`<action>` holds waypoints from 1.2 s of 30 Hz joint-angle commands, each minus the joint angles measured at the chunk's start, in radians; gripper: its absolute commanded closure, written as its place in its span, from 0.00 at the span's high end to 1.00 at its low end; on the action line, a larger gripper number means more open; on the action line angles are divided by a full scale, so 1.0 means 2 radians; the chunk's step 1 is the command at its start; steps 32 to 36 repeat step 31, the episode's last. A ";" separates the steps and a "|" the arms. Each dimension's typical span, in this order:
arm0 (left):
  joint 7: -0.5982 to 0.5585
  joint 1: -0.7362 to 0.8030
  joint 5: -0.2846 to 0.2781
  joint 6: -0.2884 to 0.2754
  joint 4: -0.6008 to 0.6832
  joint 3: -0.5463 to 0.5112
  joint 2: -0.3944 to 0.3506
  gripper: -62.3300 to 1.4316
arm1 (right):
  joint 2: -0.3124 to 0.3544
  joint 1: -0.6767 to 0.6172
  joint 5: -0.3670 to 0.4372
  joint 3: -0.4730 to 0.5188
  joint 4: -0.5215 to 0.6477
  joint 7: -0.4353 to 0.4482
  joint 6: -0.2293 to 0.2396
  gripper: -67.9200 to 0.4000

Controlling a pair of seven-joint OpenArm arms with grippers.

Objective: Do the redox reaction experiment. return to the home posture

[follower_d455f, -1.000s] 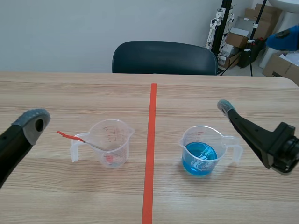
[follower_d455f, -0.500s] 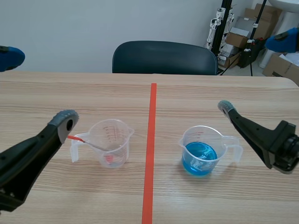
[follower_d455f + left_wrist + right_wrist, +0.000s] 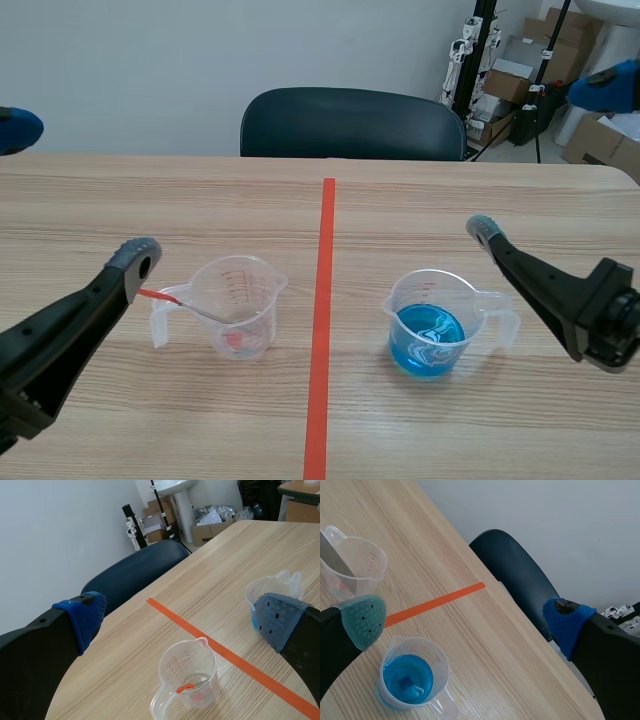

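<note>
The left arm (image 3: 50, 340) comes in low, well to the left of the orange-red tape line (image 3: 322, 300). Its left gripper (image 3: 180, 620) stands wide open, fingers far apart. The right arm (image 3: 560, 295) sits low, well right of that line, with the right gripper (image 3: 465, 621) likewise wide open.

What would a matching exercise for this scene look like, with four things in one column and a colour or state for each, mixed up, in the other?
Column one
1. left-side cup
2. right-side cup
3. tape line
4. left gripper

Column two
A. open, holding nothing
B. holds blue liquid
C. orange-red, running between the cups
D. has a red-tipped stirrer resting in it

Pairs: 1-D, 2-B, 3-C, 4-A
</note>
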 commanded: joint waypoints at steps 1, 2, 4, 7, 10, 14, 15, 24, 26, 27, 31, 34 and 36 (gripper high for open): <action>-0.006 0.000 -0.005 0.001 -0.005 -0.001 0.003 1.00 | 0.000 0.005 0.004 0.001 0.004 0.008 -0.005 1.00; -0.006 0.000 -0.005 0.001 -0.009 -0.001 0.003 1.00 | 0.000 0.005 0.004 0.001 0.004 0.008 -0.005 1.00; -0.007 -0.001 -0.005 0.001 -0.014 -0.001 0.003 1.00 | 0.000 0.005 0.004 0.001 0.004 0.008 -0.005 1.00; -0.007 -0.001 -0.005 0.001 -0.018 -0.001 0.003 1.00 | 0.000 0.005 0.004 0.001 0.004 0.008 -0.005 1.00; -0.007 -0.001 -0.005 0.001 -0.019 -0.001 0.003 1.00 | 0.000 0.005 0.004 0.001 0.004 0.008 -0.005 1.00; -0.009 -0.001 -0.005 0.001 -0.019 -0.001 0.003 1.00 | 0.000 0.005 0.004 0.001 0.004 0.008 -0.005 1.00; -0.009 -0.001 -0.005 0.001 -0.019 -0.001 0.003 1.00 | 0.000 0.005 0.004 0.001 0.004 0.008 -0.005 1.00; -0.009 -0.001 -0.005 0.001 -0.019 -0.001 0.003 1.00 | 0.000 0.005 0.004 0.001 0.004 0.010 -0.005 1.00; -0.009 -0.001 -0.005 0.001 -0.019 -0.001 0.003 1.00 | 0.000 0.005 0.004 0.001 0.004 0.010 -0.005 1.00; -0.009 -0.001 -0.005 0.001 -0.019 -0.001 0.003 1.00 | 0.000 0.005 0.004 0.001 0.004 0.010 -0.005 1.00; -0.009 -0.002 -0.005 0.001 -0.019 -0.001 0.003 1.00 | 0.000 0.005 0.004 0.001 0.004 0.010 -0.005 1.00; -0.009 -0.002 -0.005 0.001 -0.019 -0.001 0.003 1.00 | 0.000 0.005 0.004 0.001 0.004 0.010 -0.005 1.00; -0.009 -0.002 -0.005 0.001 -0.019 -0.001 0.003 1.00 | 0.000 0.005 0.004 0.001 0.004 0.010 -0.005 1.00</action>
